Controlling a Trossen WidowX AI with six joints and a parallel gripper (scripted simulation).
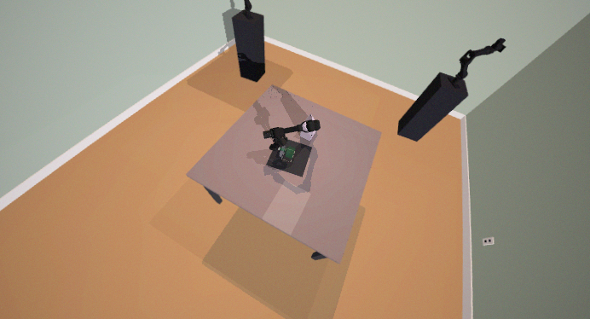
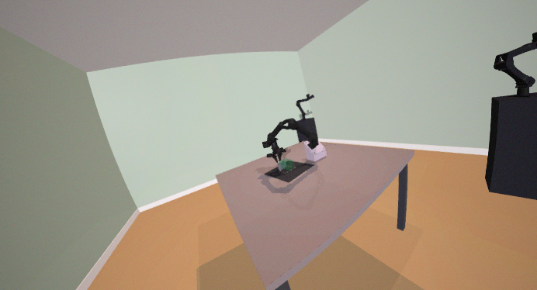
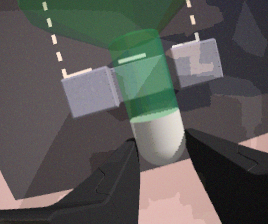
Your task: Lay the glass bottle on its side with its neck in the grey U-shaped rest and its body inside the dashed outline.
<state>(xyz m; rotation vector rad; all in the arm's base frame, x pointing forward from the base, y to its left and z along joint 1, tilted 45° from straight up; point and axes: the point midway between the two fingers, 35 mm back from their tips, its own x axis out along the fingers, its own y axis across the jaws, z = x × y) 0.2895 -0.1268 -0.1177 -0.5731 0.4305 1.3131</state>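
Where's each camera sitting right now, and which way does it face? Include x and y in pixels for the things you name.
Top: high above the table (image 1: 332, 191) (image 2: 310, 205) (image 3: 165, 200), tilted down; shows the working arm (image 1: 292, 129) (image 2: 289, 123).
Exterior: off to one side, looking across the table; the arm shows there too.
Wrist: on the arm, facing past the pincer (image 1: 279, 148) (image 2: 278, 160) (image 3: 160, 135) to the grey rest (image 1: 281, 150) (image 2: 281, 167) (image 3: 91, 93); of the robot, only the pincer shows.
Top and exterior share the whole table-mounted arm and green bottle (image 1: 289, 153) (image 2: 288, 164) (image 3: 147, 95).

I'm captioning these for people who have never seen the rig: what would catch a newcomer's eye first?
Probably the green glass bottle, on its side over the dark mat, its pale tip between the black gripper's fingers. Next, the black arm arching above the table, and two more arms on tall dark pedestals beyond it.
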